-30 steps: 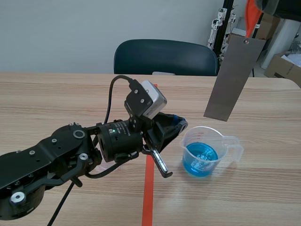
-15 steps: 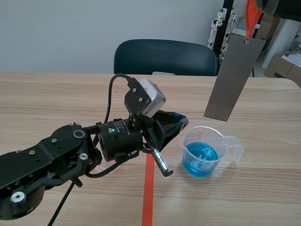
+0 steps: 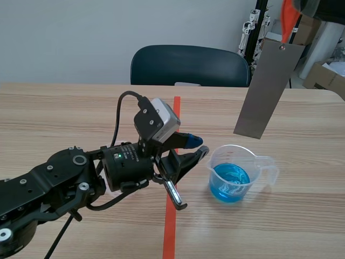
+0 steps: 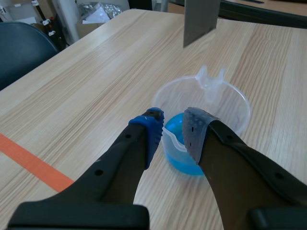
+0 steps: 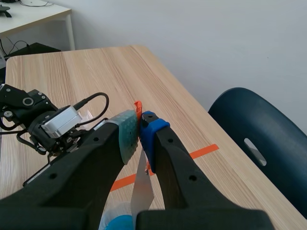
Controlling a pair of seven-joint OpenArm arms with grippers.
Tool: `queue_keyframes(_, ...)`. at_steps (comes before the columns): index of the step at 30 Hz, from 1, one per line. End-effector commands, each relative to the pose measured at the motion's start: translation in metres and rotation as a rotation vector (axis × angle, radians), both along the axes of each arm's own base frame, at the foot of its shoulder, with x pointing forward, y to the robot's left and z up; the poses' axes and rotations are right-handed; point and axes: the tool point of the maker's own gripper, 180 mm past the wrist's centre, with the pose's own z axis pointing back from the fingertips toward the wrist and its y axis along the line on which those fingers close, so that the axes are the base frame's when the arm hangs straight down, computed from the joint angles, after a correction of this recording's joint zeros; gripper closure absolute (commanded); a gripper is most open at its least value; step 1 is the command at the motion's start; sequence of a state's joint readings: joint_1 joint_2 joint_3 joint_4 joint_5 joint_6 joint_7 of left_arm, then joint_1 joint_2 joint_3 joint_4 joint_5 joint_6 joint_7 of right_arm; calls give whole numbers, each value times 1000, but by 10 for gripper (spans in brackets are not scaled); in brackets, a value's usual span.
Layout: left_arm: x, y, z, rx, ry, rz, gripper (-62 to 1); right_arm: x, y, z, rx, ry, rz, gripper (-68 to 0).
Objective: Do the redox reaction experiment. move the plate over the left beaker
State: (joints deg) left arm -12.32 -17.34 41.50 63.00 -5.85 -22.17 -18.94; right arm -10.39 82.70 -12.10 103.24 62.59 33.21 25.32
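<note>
Scene view puts the thin grey rectangular metal plate (image 3: 267,89) up in the air, hanging at a tilt from an orange tab (image 3: 288,15) at its top, its lower edge beyond and higher than the clear plastic beaker of blue liquid (image 3: 233,172) (not straight over it, as far as I can judge). Right wrist view has the right gripper (image 5: 139,125) pinched tight on that tab, with the plate dangling below. Low over the wooden table (image 3: 64,113), the left gripper (image 3: 195,147) sits just beside the beaker's rim, fingers a narrow gap apart, holding nothing. A dark blue chair (image 3: 188,65) stands behind the table
</note>
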Motion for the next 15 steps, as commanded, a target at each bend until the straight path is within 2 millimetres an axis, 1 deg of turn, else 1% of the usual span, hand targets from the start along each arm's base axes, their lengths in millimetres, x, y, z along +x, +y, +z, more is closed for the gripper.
queue_keyframes(1,-7,-1,15,-42,-23,-11,-176,1,2,15,28,-37,6,-2)
queue_keyframes(6,-28,11,11,-23,-9,-27,-188,1,2,16,35,-41,7,-2)
queue_keyframes(7,-31,14,11,-24,-6,-23,-203,1,2,17,39,-43,8,-2)
queue_keyframes(12,-44,38,14,-61,3,26,-330,0,2,21,58,-54,11,-2)
queue_keyframes(15,-51,54,13,-69,12,58,-371,0,2,21,62,-55,11,-2)
